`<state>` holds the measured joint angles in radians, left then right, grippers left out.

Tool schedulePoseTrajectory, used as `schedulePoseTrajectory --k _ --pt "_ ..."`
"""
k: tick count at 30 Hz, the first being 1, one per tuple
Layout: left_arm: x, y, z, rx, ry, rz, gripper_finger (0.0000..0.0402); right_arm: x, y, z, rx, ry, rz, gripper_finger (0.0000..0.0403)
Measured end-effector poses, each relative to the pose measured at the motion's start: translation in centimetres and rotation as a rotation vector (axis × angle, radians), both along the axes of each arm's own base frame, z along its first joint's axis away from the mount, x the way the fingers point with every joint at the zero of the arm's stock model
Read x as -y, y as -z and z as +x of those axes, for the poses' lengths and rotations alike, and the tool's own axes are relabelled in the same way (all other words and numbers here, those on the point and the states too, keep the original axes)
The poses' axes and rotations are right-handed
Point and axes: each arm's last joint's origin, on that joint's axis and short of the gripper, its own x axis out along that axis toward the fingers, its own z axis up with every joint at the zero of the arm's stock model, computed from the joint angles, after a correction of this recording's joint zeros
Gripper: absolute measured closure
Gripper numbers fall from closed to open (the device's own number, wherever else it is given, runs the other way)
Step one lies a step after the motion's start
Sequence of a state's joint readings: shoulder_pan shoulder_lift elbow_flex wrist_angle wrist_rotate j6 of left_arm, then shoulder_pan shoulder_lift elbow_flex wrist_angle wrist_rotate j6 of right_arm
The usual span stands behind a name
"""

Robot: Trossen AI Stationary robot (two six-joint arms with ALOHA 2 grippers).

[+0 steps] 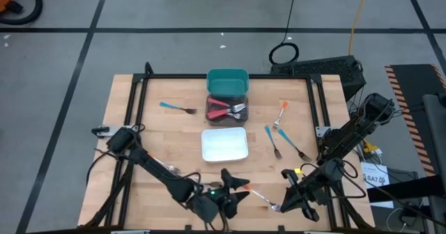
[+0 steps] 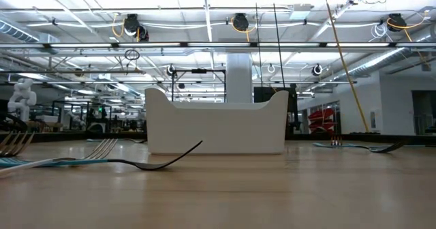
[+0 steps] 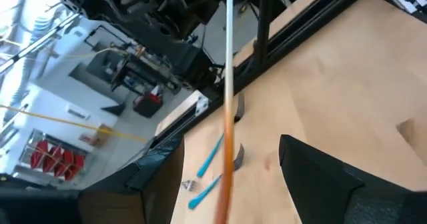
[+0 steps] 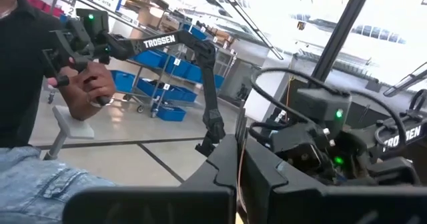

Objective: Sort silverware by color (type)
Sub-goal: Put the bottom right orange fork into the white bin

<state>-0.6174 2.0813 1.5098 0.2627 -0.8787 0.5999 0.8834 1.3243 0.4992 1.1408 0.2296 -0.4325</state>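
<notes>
Near the table's front edge, my right gripper is shut on an orange-handled fork. The fork reaches toward the table's left, to my left gripper. That gripper is open, with one finger on either side of the orange handle and neither touching it. A blue-handled fork lies at the left. Two blue-handled forks and an orange-handled one lie at the right. My right gripper pinches the fork between its two fingers at the silver metal end. The shut fingers hide the exact spot. They come from the table's right, along the fork. The fork is clear of the table, and its orange handle sticks out toward my left gripper.
Down the table's middle stand a teal bin, a dark bin holding red-handled forks, and a white bin. Black frame rails run along the sides. Beyond the table a person's hand holds a control handle.
</notes>
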Motion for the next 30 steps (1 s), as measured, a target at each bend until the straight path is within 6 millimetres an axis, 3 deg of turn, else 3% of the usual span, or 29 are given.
schedulePoseTrajectory --k 5,20,30 --pt "0.18 -1.16 0.25 -0.061 -0.052 -0.031 0.0158 -0.02 0.00 -0.03 -0.003 -0.002 0.004 0.0403" --pt "-0.65 -0.50 0.19 -0.131 -0.120 -0.069 0.0161 -0.03 0.01 -0.03 -0.004 -0.001 0.004 0.0403" --pt "-0.62 -0.51 0.18 -0.127 -0.121 -0.078 0.0254 -0.02 0.01 -0.02 -0.004 0.001 0.004 0.0403"
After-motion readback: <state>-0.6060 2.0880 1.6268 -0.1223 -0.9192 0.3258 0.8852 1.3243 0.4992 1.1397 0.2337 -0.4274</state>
